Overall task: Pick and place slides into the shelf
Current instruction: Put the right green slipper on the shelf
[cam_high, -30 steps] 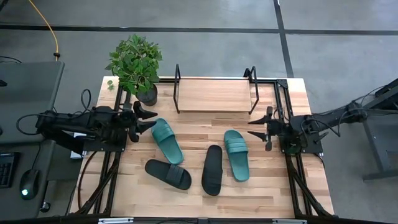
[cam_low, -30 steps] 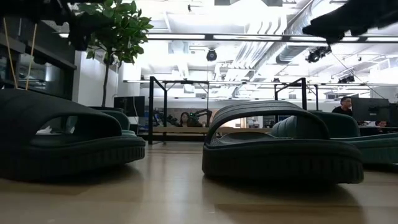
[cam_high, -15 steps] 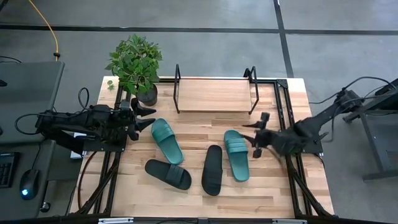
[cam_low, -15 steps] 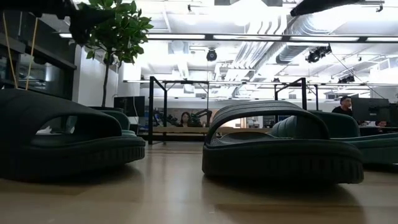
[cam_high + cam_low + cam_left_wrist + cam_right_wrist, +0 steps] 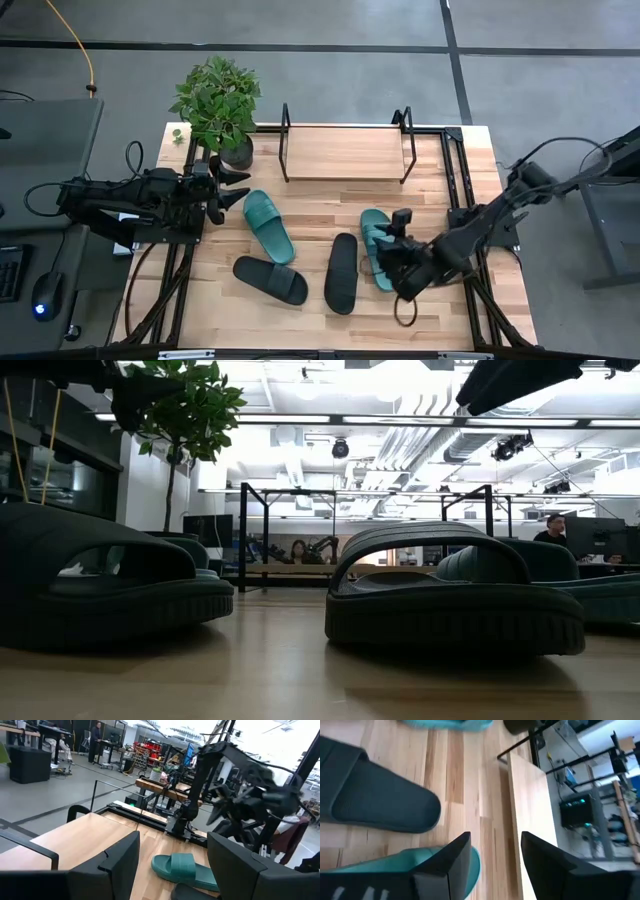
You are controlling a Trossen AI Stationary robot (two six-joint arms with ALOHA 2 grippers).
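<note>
Four slides lie flat on the tabletop: a teal one (image 5: 268, 225) at centre left, a black one (image 5: 270, 280) nearer the front, a second black one (image 5: 341, 272) in the middle, and a second teal one (image 5: 378, 245) to its right. The shelf (image 5: 345, 152) stands at the far edge with its board bare. My right gripper (image 5: 392, 240) hangs open over the right teal slide (image 5: 380, 875), slanting down, and no touch shows. My left gripper (image 5: 232, 188) waits open and level at the table's left edge, facing the left teal slide (image 5: 182, 870).
A potted plant (image 5: 218, 105) stands at the far left corner beside the shelf's left black loop frame (image 5: 285, 140). Black rails (image 5: 455, 170) run along both side edges of the table. Bare wood lies between the slides and the shelf.
My right gripper has swung from the table's right edge toward the middle and the near side, coming over the right teal slide. It has tipped from level to slanting down and has rolled. Its fingers stay open. No slide has moved.
</note>
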